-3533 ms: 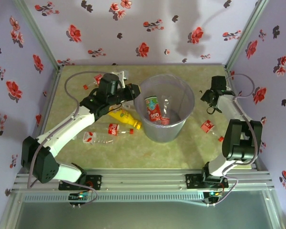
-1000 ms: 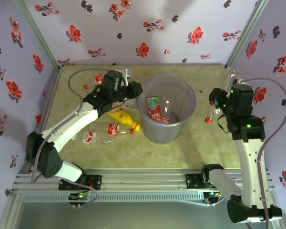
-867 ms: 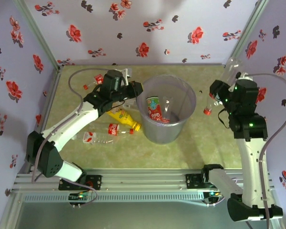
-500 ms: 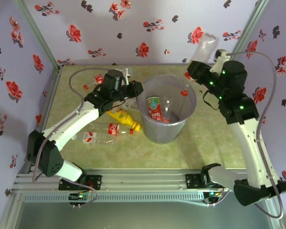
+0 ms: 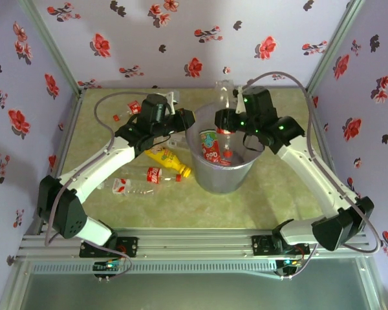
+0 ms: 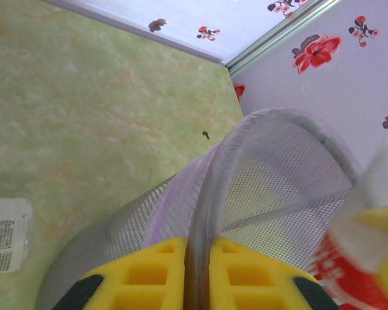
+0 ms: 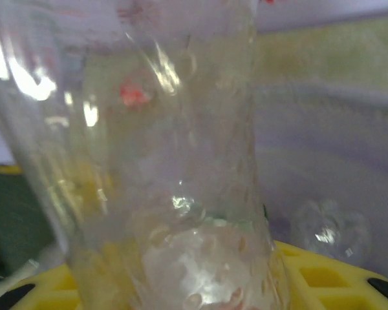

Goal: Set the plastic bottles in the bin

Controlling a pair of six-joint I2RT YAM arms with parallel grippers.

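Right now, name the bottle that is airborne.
The clear bottle gripped by the right fingers above the bin; the rest lie on the table or inside the bin.

Both arms are glossy white shells broken up by black joint housings. A grey cable (image 5: 105, 102) loops off the left arm (image 5: 96, 171); another arches over the right arm (image 5: 317, 174), whose black housings show small green lights (image 5: 244, 101). Each ends in a black base (image 5: 119, 245) bolted to a silver rail (image 5: 194, 242). The fingers (image 6: 149, 274) are bright yellow plastic with square moulded pockets.
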